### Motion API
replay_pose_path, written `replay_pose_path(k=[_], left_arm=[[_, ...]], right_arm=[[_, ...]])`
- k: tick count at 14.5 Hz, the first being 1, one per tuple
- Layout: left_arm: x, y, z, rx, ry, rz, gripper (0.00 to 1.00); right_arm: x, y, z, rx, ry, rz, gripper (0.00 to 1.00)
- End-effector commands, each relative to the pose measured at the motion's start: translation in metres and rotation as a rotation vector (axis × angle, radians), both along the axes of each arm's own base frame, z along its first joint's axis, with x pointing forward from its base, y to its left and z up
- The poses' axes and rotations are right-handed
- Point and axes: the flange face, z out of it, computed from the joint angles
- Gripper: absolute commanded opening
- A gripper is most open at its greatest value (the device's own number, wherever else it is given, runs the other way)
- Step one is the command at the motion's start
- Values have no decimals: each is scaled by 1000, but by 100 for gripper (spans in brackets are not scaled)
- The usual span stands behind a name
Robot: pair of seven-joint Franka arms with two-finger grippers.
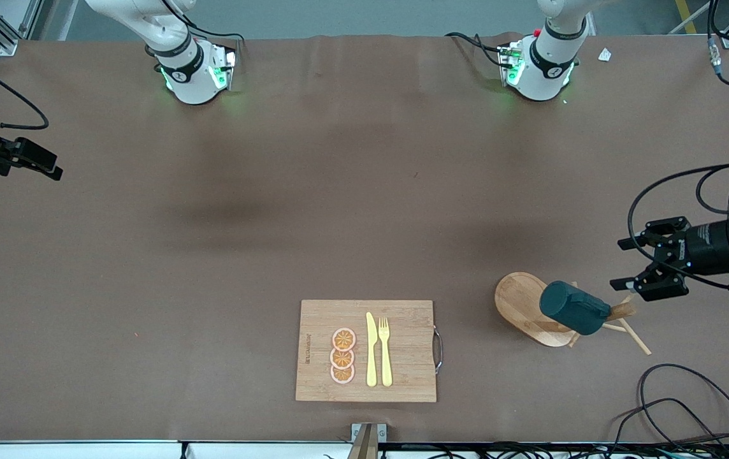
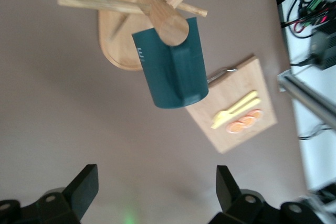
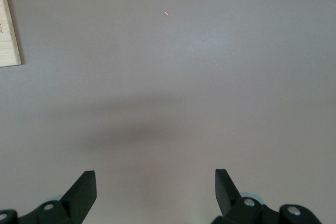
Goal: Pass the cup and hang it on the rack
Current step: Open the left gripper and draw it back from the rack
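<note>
The dark teal cup [image 1: 573, 308] hangs tilted on a peg of the light wooden rack [image 1: 520, 306], close to the post's top. No gripper touches it. The left wrist view shows the cup [image 2: 173, 72] under the post's round top, over the oval base [image 2: 113, 40]. My left gripper [image 1: 622, 262] is open and empty in the air, beside the rack toward the left arm's end of the table; its own view [image 2: 157, 182] shows bare table between the fingers. My right gripper [image 1: 52, 167] is open and empty at the right arm's end, over bare table [image 3: 156, 182].
A bamboo cutting board [image 1: 403, 357] with a yellow knife [image 1: 371, 350], a yellow fork [image 1: 385, 350] and three orange slices [image 1: 343, 356] lies near the front edge. Loose cables [image 1: 677, 401] lie near the front edge at the left arm's end.
</note>
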Motion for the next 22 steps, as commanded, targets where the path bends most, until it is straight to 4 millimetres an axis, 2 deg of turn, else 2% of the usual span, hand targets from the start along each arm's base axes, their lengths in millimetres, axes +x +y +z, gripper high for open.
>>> replay_pose_path(k=[1, 3, 4, 7, 9, 11, 13, 16, 19, 22], left_arm=[[-21, -27, 30, 172, -65, -177, 99], [-36, -45, 55, 328, -135, -334, 100], [-41, -48, 67, 382, -168, -398, 100], [-62, -49, 95, 413, -222, -620, 100], [-68, -47, 108, 425, -262, -716, 100], [-87, -51, 130, 468, -276, -783, 100], [-98, -38, 135, 483, -237, -801, 100], [-117, -35, 143, 472, -230, -842, 100], [-143, -35, 131, 465, -192, -856, 100], [-159, -35, 125, 432, -186, -839, 100]], right_arm=[[-7, -1, 3, 16, -5, 0, 100], [-7, -1, 3, 16, -5, 0, 100], [-7, -1, 3, 16, -5, 0, 100], [-7, -2, 3, 15, -3, 2, 100], [-7, -2, 3, 7, -4, 7, 100], [-7, 1, 3, 4, -6, 17, 100], [-6, 2, 10, 1, -26, 17, 100], [-5, 1, 20, -1, -46, 21, 100], [-5, 1, 20, -8, -42, 26, 100], [-6, 3, 19, -20, -37, 34, 100]])
